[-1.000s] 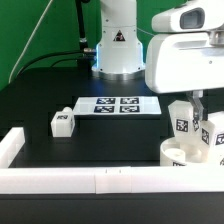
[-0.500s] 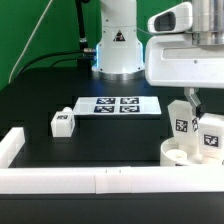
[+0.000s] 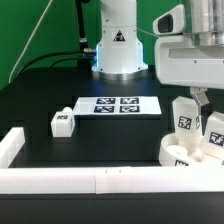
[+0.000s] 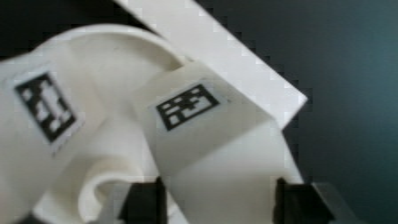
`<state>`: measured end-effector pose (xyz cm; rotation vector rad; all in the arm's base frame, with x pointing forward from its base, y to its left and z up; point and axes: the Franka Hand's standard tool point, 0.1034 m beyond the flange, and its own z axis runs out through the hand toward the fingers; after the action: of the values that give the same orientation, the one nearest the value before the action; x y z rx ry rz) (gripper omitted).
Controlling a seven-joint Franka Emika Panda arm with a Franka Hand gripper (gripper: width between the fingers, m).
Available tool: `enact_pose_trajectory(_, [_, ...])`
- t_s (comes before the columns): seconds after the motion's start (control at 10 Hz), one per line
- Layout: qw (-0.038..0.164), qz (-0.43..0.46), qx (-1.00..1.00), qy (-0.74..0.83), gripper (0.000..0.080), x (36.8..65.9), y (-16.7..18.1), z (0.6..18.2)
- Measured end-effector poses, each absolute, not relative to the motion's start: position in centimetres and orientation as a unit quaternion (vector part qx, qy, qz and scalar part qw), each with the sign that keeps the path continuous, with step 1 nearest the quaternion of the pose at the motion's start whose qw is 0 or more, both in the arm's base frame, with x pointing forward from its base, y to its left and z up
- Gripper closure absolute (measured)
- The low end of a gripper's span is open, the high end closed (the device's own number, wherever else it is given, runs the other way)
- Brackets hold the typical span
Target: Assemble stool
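Exterior view first, reading from its left: I see the white rail (image 3: 12, 146) turning the corner at the near left and running along the near edge of the table (image 3: 120, 140). That side is walled, and anything slid towards it would stop there. Just inside it, left of centre, one loose leg (image 3: 63, 121) sits alone on the dark surface, well apart from the rest, with open room all round it for a grasp from above. Beyond it lies the marker board (image 3: 118, 104), flat and low, and behind that stands the robot base (image 3: 117, 45). Over at the near right is the seat (image 3: 176, 154), close against the rail, with two legs standing at it: the held leg (image 3: 184, 116) on the right and a second leg (image 3: 216, 138) near it on the left. Wrist view shows the jaws closed on the held leg, one finger on each flank, with its tag facing the camera and the second leg just beside it. By my reckoning the second leg is in and the held leg is being fitted, though I cannot tell how far home it is. The loose leg is left to fetch. Room is tightest at the seat, where the neighbouring leg and the rail would crowd any turn of the wrist.
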<state>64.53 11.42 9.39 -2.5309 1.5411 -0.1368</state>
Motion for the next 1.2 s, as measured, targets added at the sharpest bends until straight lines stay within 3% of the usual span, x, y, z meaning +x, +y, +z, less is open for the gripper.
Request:
enact_pose_trajectory(0.1, [0.103,-0.054,-0.821,0.559,0.0506,64.7,11.4,9.3])
enact_pose_trajectory(0.3, [0.103,-0.055,-0.827,0.549,0.0516,64.7,11.4,9.3])
enact_pose_trajectory(0.5, [0.083,-0.026,-0.864,0.495,0.0209,64.6,12.5,9.6])
enact_pose_trajectory(0.6, [0.064,-0.015,-0.907,0.416,0.0168,64.9,13.0,9.8])
enact_pose_trajectory(0.8, [0.042,-0.002,-0.955,0.294,0.0154,64.7,13.4,8.3])
enact_pose_trajectory(1.2, [0.052,-0.023,-0.964,0.26,0.0151,65.2,10.7,8.6])
